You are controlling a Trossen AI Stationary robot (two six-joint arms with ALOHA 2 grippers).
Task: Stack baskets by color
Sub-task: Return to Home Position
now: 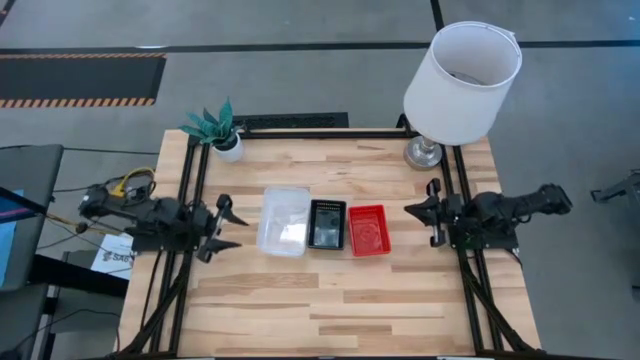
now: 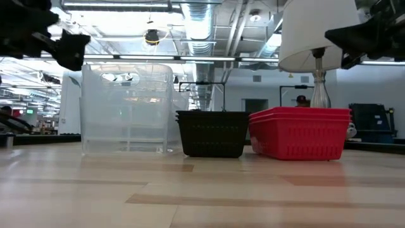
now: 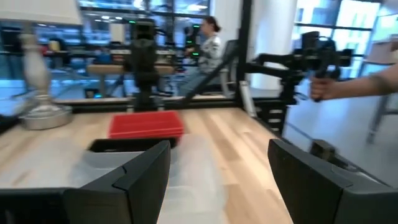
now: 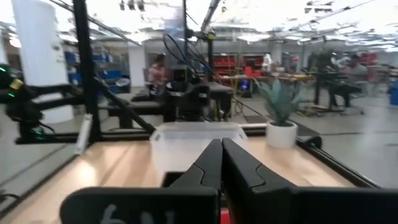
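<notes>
3 stacks of baskets, clear (image 1: 283, 222), black (image 1: 327, 224) and red (image 1: 369, 230), sit mid-tabletop (image 1: 330, 300), judged light, flexible, best pinched by a rim wall; left gripper (image 1: 236, 228) gapes empty at left edge, right gripper (image 1: 412, 211) closed, empty, at right edge.

stacks: three are standing – one clear basket stack (image 1: 283, 221), one black basket stack (image 1: 327, 224), one red basket stack (image 1: 369, 230) | lamp (image 1: 462, 70): one is standing | potted plant (image 1: 218, 128): one is standing | arms: two are showing, left arm (image 1: 150, 220), right arm (image 1: 500, 215)
</notes>
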